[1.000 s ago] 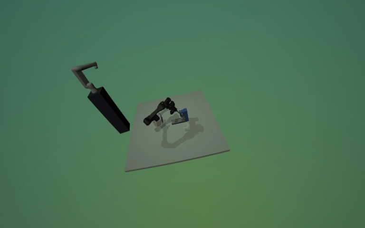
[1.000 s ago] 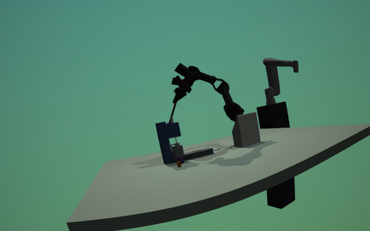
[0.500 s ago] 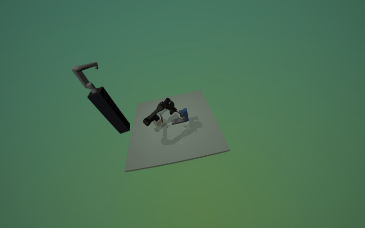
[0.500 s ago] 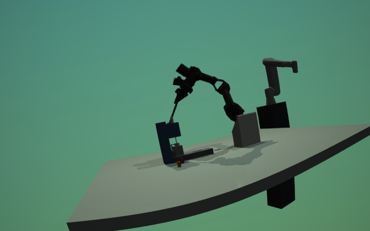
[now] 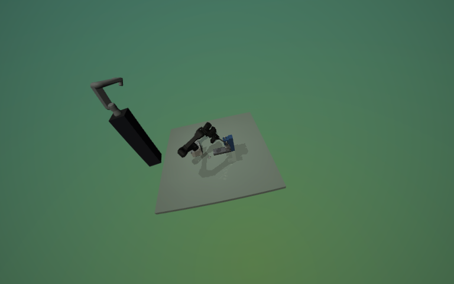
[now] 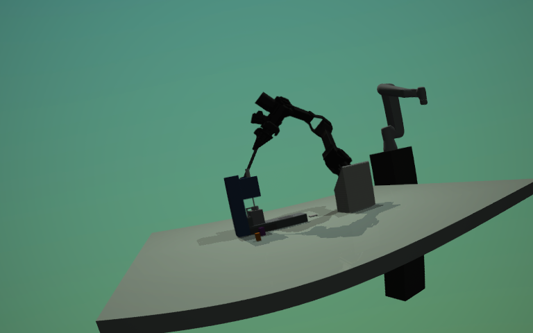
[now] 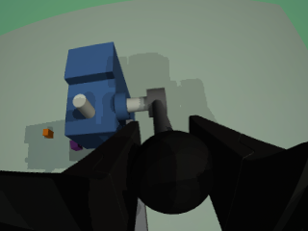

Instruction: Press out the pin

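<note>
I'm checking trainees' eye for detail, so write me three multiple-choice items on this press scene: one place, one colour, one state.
1. Where is the block?
A) Inside the press, below its head
B) On top of the press
C) Beside the arm's base

2. What colour is the press frame?
A) Red
B) Blue
C) Yellow

3. How is the gripper?
A) Wide open, holding nothing
B) Shut on the block
C) Shut on the lever's ball

Key:
1 A: the exterior view shows it under the head.
2 B: the wrist view shows blue faces.
3 C: the ball sits between the fingers.
</note>
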